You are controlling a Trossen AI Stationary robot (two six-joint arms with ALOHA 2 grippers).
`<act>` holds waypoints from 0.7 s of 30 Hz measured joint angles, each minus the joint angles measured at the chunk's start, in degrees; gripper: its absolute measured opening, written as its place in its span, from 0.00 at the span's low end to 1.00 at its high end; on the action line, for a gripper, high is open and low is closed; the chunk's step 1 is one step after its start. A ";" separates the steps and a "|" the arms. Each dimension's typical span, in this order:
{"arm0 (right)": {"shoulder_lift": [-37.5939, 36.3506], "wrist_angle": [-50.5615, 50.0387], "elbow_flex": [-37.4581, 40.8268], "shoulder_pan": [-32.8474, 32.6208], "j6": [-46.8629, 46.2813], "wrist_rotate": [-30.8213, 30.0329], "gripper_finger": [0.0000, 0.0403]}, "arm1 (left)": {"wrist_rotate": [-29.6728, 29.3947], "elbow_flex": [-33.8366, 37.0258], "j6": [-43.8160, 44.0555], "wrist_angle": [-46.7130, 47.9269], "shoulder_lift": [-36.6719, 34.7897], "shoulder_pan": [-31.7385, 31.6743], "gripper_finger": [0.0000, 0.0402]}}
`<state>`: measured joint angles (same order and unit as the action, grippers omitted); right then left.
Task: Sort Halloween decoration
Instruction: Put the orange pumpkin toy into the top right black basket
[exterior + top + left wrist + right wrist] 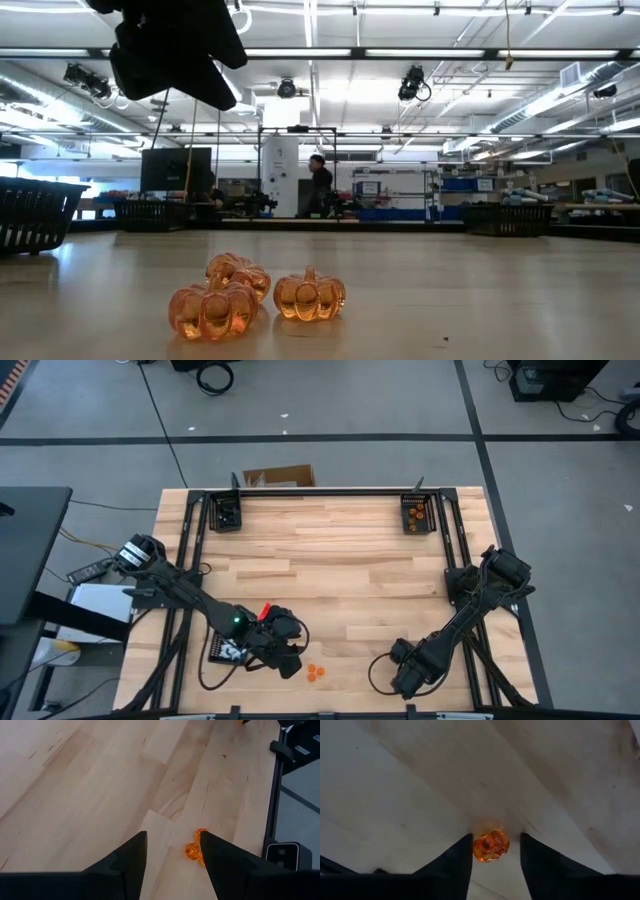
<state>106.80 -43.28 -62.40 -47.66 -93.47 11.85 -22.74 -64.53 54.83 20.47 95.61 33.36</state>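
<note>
Three clear orange pumpkin trinkets (315,673) lie in a cluster on the table near its near edge, resting on their bases (255,295). My left gripper (292,663) hangs open above and just to the left of them (175,50). In the left wrist view (172,837) the pumpkins (192,851) peek out beside one finger. My right gripper (400,680) is to the right of the cluster, near the near edge, and is closing on another orange pumpkin (491,846). My right gripper has a single orange pumpkin (491,846) between its two fingers, near their free ends. The fingers point down at the table from above. The pumpkin still rests on the wood.
A black tray (228,512) sits at the far left corner and another with orange pieces (416,515) at the far right. A third tray with white pieces (225,652) lies under the left arm. Bare wood spans the middle. A person stands far off in the room (320,185).
</note>
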 joint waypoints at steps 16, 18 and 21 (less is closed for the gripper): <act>-0.09 0.71 0.01 0.04 0.00 1.21 0.25 | 0.00 0.00 0.02 -0.02 0.00 0.00 0.48; -0.10 0.65 0.01 0.04 0.02 1.56 0.25 | 0.00 0.00 0.02 -0.02 0.00 0.00 0.48; -0.52 -0.46 -0.45 0.04 0.11 1.58 0.25 | 0.00 0.00 0.02 -0.02 0.00 0.00 0.48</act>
<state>106.28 -43.73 -62.85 -47.62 -93.36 13.42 -22.74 -64.53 54.85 20.45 95.61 33.36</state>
